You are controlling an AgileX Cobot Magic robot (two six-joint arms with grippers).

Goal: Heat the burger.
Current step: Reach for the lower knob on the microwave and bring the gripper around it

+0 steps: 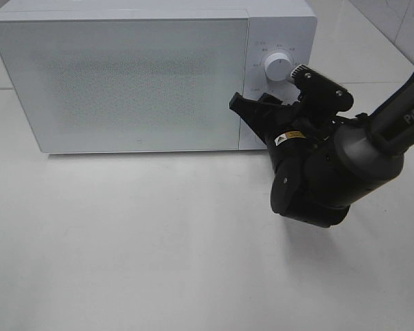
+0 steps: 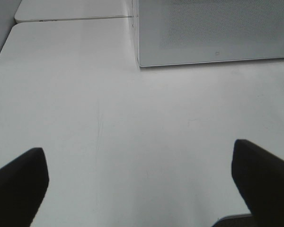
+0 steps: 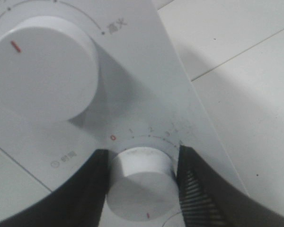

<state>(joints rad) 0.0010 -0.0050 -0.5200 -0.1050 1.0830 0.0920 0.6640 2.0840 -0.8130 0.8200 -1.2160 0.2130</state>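
Observation:
The burger is out of view. The white microwave (image 1: pixel 124 76) stands at the back of the table with its door closed. My right gripper (image 1: pixel 254 112) reaches to the control panel (image 3: pixel 132 85) and is shut on the lower knob (image 3: pixel 141 182), one finger on each side of it. This knob's red mark points away from the 0 on its dial. The upper knob (image 1: pixel 279 67) is free. My left gripper (image 2: pixel 142 189) hovers low over the bare table, open, with nothing between its fingers (image 2: pixel 19 184); it faces the microwave's lower left corner (image 2: pixel 141 61).
The white tabletop (image 1: pixel 159 241) stretches in front of the microwave. The right arm (image 1: pixel 345 158) hangs over its right part. A seam between two table sections (image 2: pixel 71 19) runs left of the microwave.

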